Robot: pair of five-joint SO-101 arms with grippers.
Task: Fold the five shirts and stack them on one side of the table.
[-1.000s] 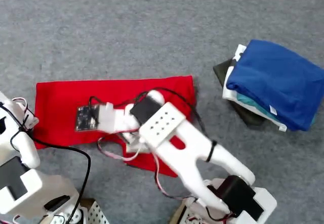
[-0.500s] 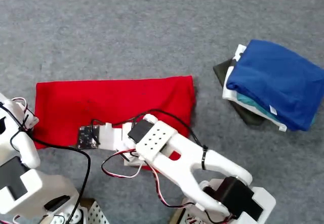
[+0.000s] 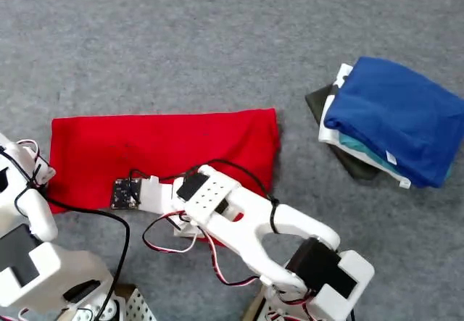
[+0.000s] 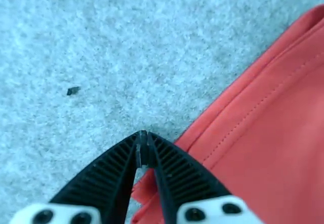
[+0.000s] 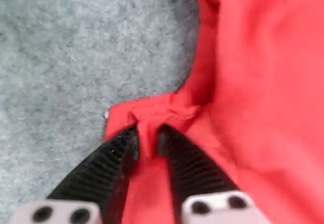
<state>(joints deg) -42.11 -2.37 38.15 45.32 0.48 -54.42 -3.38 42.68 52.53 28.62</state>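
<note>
Where red shirt [image 3: 145, 147] bunches into a soft wrinkle at near hem, clamped by ribbed black right end effector [image 5: 148, 135]. Elsewhere flat, long rectangle, near-left on fuzzy grey bench [image 3: 217, 53]. Closed tip to tip, gripping nothing: left end effector [image 4: 143, 145], just beside stitched hem. At right, stack of folded shirts [image 3: 391, 118], blue on top.

The high camera is looking steeply down from overhead on the whole grey felt-covered table [image 3: 217, 53], with the flat red cloth shirt [image 3: 159, 147] lying left of centre in its frame. The two wrist cameras are looking from very close to the surface along the black ribbed left gripper [image 4: 143, 135] and right gripper [image 5: 147, 133]. Both are sharing that shirt's edge and the grey table with the high view.
</note>
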